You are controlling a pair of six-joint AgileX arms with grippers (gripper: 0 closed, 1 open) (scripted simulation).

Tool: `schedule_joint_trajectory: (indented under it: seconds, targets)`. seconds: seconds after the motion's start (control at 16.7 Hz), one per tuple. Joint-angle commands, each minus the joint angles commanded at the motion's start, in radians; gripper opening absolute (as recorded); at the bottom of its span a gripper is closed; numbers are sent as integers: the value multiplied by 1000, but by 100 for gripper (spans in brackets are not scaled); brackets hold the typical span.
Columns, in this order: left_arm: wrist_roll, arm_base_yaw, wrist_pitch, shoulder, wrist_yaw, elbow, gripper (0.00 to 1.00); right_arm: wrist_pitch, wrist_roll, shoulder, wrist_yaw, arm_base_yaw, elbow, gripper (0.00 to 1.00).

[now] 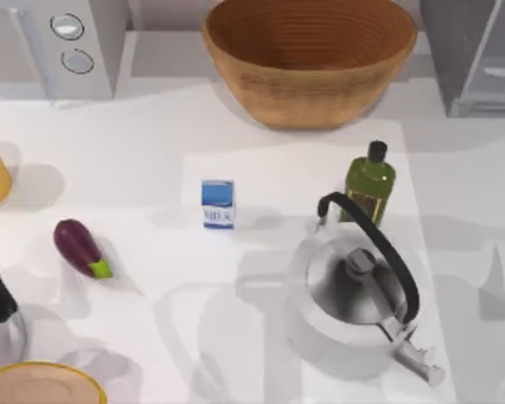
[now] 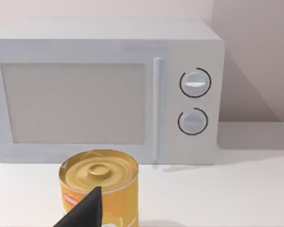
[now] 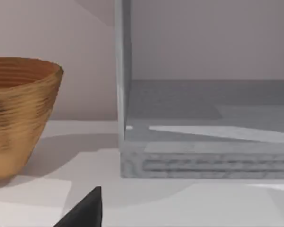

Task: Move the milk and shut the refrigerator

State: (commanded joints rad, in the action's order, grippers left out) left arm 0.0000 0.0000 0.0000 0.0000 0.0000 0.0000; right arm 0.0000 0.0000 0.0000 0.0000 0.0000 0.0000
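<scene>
The small blue-and-white milk carton (image 1: 218, 204) was seen upright mid-table, left of the green olive-oil bottle (image 1: 369, 187). The grey speckled refrigerator (image 1: 475, 55) was found open at the far right. Neither gripper held anything.

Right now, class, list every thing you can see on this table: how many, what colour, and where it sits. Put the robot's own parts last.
milk: one, blue and white, upright mid-table
refrigerator: one, grey speckled, back right, interior showing
basket: one, brown woven, back centre
olive-oil bottle: one, green with black cap, right of the milk
kettle: one, silver with black handle, in front of the bottle
eggplant: one, purple, left side
microwave: one, light grey with two knobs, back left
can: one, yellow, in front of the microwave
bowl: one, yellow-rimmed, front left corner
left gripper: dark finger, near the can
right gripper: dark finger, facing the refrigerator
</scene>
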Motion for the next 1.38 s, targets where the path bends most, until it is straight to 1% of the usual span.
schedule_joint_trajectory:
  seconds: [0.18, 0.36, 0.54, 0.9, 1.08, 1.26, 1.38]
  targets:
    - [0, 0, 0, 0, 0, 0, 100, 11, 1, 9, 11, 13, 2, 100]
    - [0, 0, 0, 0, 0, 0, 100, 83, 4, 73, 90, 101, 10, 100]
    - [0, 0, 0, 0, 0, 0, 100, 201, 6, 189, 234, 246, 18, 100]
    - [0, 0, 0, 0, 0, 0, 100, 488, 11, 493, 603, 607, 27, 100]
    - [0, 0, 0, 0, 0, 0, 100, 614, 15, 633, 770, 770, 27, 100]
    - [0, 0, 0, 0, 0, 0, 100, 700, 17, 733, 888, 885, 25, 100]
    - [0, 0, 0, 0, 0, 0, 100, 727, 18, 765, 924, 920, 24, 100]
